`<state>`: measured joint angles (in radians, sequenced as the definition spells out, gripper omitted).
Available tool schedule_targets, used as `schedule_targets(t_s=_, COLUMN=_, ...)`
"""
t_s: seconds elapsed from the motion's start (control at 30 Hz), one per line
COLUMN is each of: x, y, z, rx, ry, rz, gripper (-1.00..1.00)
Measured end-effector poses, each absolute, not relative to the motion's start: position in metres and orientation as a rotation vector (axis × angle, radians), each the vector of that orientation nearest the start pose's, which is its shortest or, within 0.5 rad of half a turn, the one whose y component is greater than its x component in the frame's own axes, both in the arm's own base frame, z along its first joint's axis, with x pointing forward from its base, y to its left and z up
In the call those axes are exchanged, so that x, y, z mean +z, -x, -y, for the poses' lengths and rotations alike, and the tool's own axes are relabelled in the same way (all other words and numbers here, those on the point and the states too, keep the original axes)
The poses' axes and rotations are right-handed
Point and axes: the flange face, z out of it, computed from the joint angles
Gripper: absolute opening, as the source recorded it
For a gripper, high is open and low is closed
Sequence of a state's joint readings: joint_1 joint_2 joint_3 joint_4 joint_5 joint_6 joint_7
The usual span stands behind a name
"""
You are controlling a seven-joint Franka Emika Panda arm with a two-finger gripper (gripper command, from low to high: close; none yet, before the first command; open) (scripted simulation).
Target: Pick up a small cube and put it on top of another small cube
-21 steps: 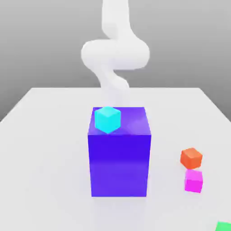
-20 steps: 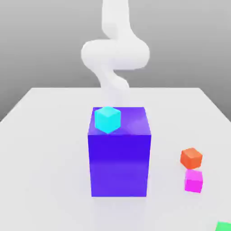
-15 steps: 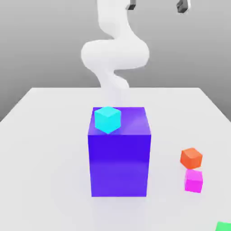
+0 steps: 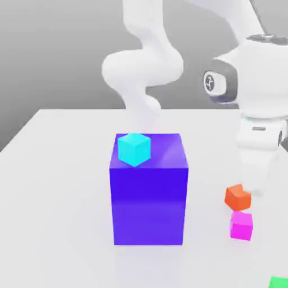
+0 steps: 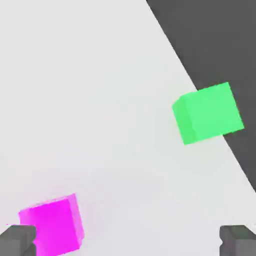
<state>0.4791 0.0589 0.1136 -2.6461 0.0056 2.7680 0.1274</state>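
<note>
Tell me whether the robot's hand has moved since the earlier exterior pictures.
Yes. The hand has come down from the upper edge of the exterior view and now hangs near the orange-red cube, to the exterior view's right of the blue-purple block.

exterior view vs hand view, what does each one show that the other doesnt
The exterior view alone has the big blue-purple block with the cyan cube on top, the orange-red cube and the white arm coming down over the table's right side. The hand view alone has the two dark fingertips, set wide apart, and the green cube in full by the table's edge; the exterior view catches just its corner. Both share the magenta-pink cube and the white table.
</note>
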Motion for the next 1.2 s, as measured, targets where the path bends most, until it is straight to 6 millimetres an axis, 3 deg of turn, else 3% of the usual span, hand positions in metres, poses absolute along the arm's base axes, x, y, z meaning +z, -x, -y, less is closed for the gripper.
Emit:
schedule_targets(t_s=0.07, x=0.197, y=-0.343, z=-0.244, rx=-0.023, ry=3.025, rz=0.820, gripper=0.00)
schedule_targets(t_s=0.23, x=0.140, y=-0.338, z=-0.244, rx=-0.001, ry=3.023, rz=0.856, gripper=0.00)
schedule_targets(t_s=0.27, x=0.131, y=-0.337, z=-0.243, rx=-0.001, ry=3.023, rz=0.856, gripper=-1.00)
schedule_targets(t_s=0.47, x=0.127, y=-0.337, z=-0.243, rx=0.001, ry=3.023, rz=0.856, gripper=-1.00)
schedule_targets(t_s=0.53, x=0.137, y=-0.337, z=-0.244, rx=0.001, ry=3.024, rz=0.857, gripper=-1.00)
schedule_targets(t_s=0.67, x=0.176, y=-0.337, z=-0.244, rx=0.000, ry=3.024, rz=0.858, gripper=-1.00)
schedule_targets(t_s=0.73, x=0.190, y=-0.347, z=-0.246, rx=0.001, ry=3.024, rz=0.859, gripper=-1.00)
schedule_targets(t_s=1.2, x=0.234, y=-0.502, z=-0.268, rx=0.003, ry=3.010, rz=0.900, gripper=-1.00)
